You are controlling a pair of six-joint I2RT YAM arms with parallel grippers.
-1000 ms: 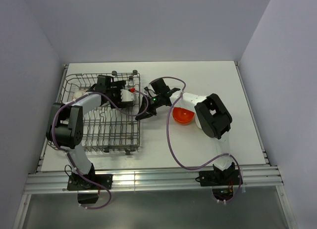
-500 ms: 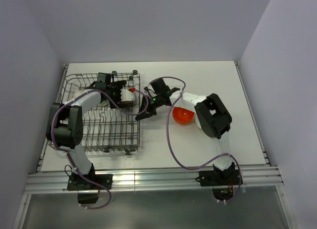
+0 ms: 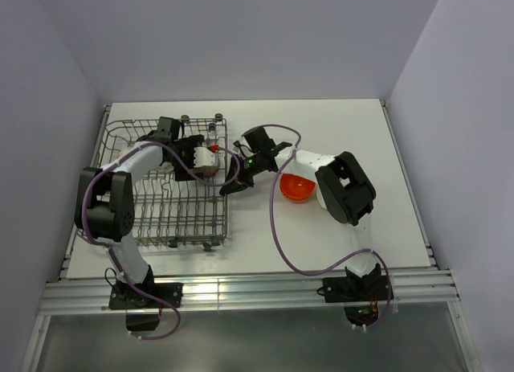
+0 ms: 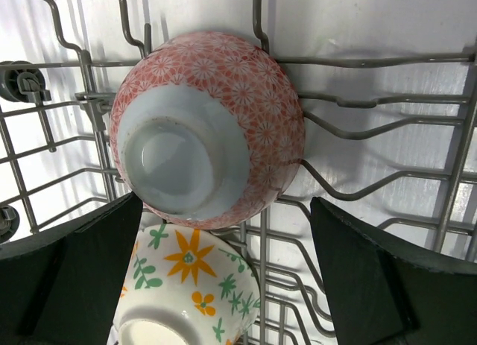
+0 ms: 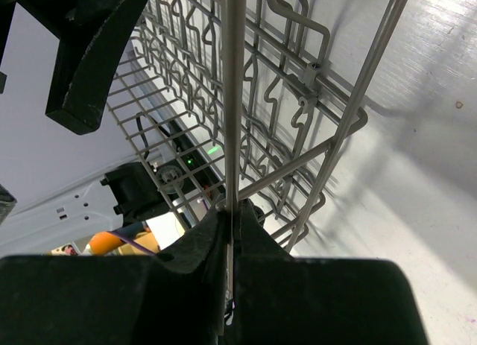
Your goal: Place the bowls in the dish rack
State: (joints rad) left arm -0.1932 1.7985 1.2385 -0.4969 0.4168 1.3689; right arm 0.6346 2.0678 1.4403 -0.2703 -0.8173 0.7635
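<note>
Two bowls sit in the far right corner of the dish rack (image 3: 165,197), both in front of the left gripper (image 4: 226,211). Its fingers (image 4: 67,278) stand spread wide, holding nothing. The red-patterned bowl (image 4: 223,114) leans on the wire tines with its pale foot turned toward the wrist camera. It lies just past the fingertips and midway between them, with a clear gap to the right finger. The flowered bowl (image 4: 190,278), white with orange blossoms and green leaves, lies nearer the wrist, between the two fingers. The left finger overlaps its edge in the wrist view, and whether they touch cannot be told.

At the rack's right rim, the right gripper (image 5: 229,233) is clamped tight on one upright rim wire (image 5: 235,99), which runs straight up from between its closed fingers.

Further right, one glossy orange bowl (image 3: 295,187) rests on the white table (image 3: 385,147), apart from the rack and just beside the right arm's white forearm, well away from either pair of fingers.
</note>
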